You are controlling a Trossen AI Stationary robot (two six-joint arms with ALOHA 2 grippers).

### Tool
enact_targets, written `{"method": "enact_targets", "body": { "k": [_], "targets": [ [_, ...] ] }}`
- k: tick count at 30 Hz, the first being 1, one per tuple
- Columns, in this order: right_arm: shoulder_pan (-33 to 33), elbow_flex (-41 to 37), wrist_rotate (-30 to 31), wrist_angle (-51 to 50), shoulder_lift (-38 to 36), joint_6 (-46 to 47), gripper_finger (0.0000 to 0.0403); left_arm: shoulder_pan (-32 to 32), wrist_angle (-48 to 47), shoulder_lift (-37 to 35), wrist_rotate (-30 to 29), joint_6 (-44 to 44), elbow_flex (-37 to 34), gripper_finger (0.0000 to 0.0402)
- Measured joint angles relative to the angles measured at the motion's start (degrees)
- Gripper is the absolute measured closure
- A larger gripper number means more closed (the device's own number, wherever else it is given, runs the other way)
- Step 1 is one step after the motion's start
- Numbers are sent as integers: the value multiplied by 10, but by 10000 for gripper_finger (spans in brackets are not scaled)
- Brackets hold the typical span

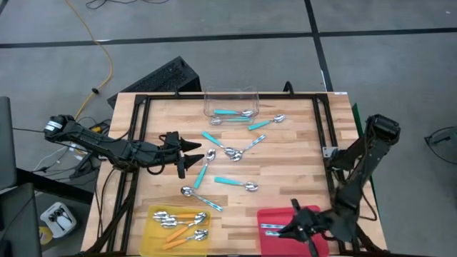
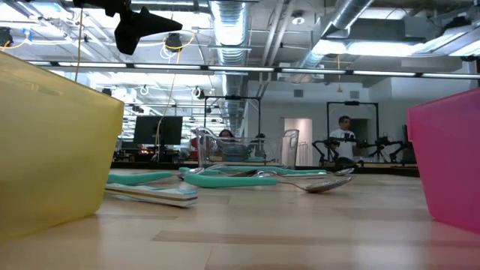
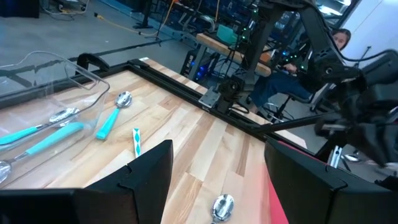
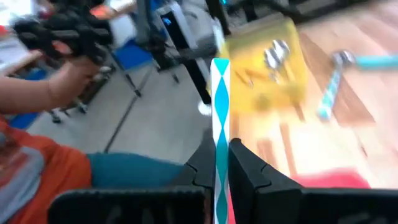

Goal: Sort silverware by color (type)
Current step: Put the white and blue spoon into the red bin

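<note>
Around the teal-handled spoons (image 1: 227, 151) mid-table, the left gripper (image 1: 191, 153) hovers open beside them and the right gripper (image 1: 291, 227) sits over the red tray (image 1: 270, 240).

Teal-handled spoons (image 1: 233, 182), yellow tray (image 1: 152, 235), red tray (image 1: 270, 240).

The silverware is small shiny-bowled spoons: the right gripper (image 4: 219, 163) pinches one teal-handled spoon (image 4: 219, 106) between its closed fingers, its handle standing straight out past the fingertips. Just beside that gripper, a blue-and-white striped handle (image 1: 272, 227) lies flat, and farther to its side a bunch of orange-handled spoons (image 1: 180, 220) lies jumbled together. Right in front of the open left gripper (image 1: 191, 155) the loose teal spoons (image 1: 235, 183) lie scattered flat at mixed angles, two more teal spoons (image 1: 233, 113) lying well beyond them.
</note>
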Motion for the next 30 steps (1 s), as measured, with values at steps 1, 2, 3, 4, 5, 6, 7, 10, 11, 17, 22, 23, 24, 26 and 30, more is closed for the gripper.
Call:
{"method": "enact_targets", "body": {
  "k": [1, 2, 3, 4, 5, 6, 7, 10, 11, 17, 22, 23, 24, 26, 30],
  "targets": [
    [7, 0, 10, -22, 0, 29, 359, 0, 0, 0, 0, 0, 0, 164],
    [13, 0, 17, -40, 0, 55, 359, 0, 0, 0, 0, -2, 0, 164],
    [17, 0, 23, -56, 0, 78, 359, 0, 0, 0, 0, -4, 0, 164],
    [21, 0, 25, -73, 0, 100, 359, 0, 0, 0, 0, -4, 0, 164],
    [24, 0, 25, -88, 0, 119, 359, 0, 0, 0, 0, -5, 0, 164],
    [28, 0, 25, -102, 0, 136, 359, 0, 0, 0, 0, -5, 0, 164],
    [32, 0, 25, -113, 0, 152, 359, 0, 0, 0, 0, -5, 0, 164],
    [44, 0, 25, -143, 0, 191, 358, 0, 0, 0, 0, -13, 0, 164],
    [47, 0, 25, -152, 1, 201, 358, 0, 0, 0, 0, -14, 0, 164],
    [51, 0, 24, -213, 7, 261, 358, 0, 0, 0, 0, -18, 0, 164],
    [41, 0, 23, -247, 7, 283, 358, 0, 0, 0, 0, -20, 0, 164],
    [40, 0, 19, -248, 7, 283, 358, 0, 0, 0, 0, -20, 0, 164],
    [40, 0, 13, -248, 7, 284, 358, 0, 0, 0, 0, -20, 0, 164],
    [38, 0, 2, -248, 14, 284, 358, 0, 0, 0, 0, -20, 0, 164],
    [21, -1, -29, -263, 53, 285, 358, 0, 0, 0, -1, -20, 0, 164]
  ]
}}
